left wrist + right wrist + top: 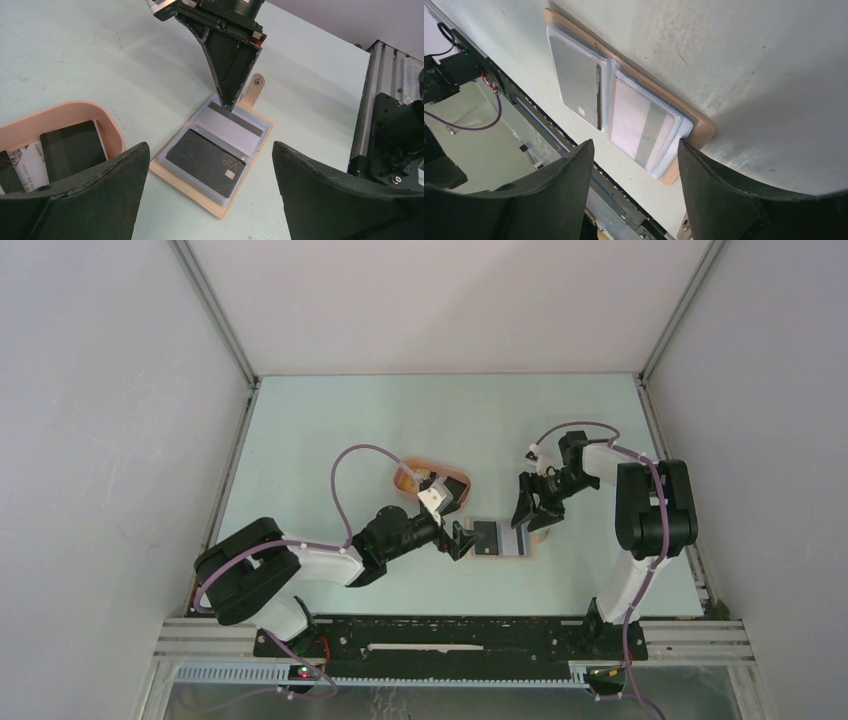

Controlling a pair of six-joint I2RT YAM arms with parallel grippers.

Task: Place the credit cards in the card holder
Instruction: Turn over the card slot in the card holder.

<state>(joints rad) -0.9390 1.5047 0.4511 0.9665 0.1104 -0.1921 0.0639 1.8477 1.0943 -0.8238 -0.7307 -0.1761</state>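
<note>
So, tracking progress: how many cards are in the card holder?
2: grey-striped card on the page with the snap tab, black VIP card on the other page; more may hide underneath.

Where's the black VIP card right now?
In the left wrist view, the black VIP card lies in the open card holder, beside the grey-striped card and right of the peach tray.

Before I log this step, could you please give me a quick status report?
Left gripper open, empty; right gripper open over tan folding card holder. Black VIP card and grey-striped card sleeved. Other cards in peach oval tray. Nothing blocking.
</note>
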